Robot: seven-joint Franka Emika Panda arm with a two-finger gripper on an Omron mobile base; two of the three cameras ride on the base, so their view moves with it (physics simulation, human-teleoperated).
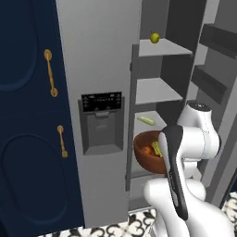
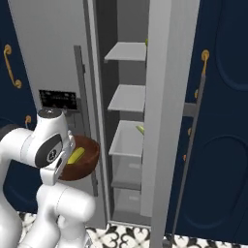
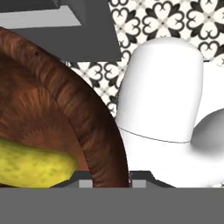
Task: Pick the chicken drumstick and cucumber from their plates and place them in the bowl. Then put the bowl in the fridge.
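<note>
Your tall grey fridge (image 1: 99,92) stands open. The deep reddish-brown wooden bowl (image 1: 146,152), gripper (image 3: 112,181) clamped on its rim, hangs before the shelves, holding the stubby yellow-green cucumber (image 3: 30,164) and orange drumstick (image 1: 148,151); a small round fruit and a pale stick remain on the shelving.

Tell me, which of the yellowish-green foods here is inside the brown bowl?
The stubby cucumber, lying inside the bowl that the gripper holds. The small round fruit sits on the fridge's top shelf, and the pale stick lies on a lower shelf.
</note>
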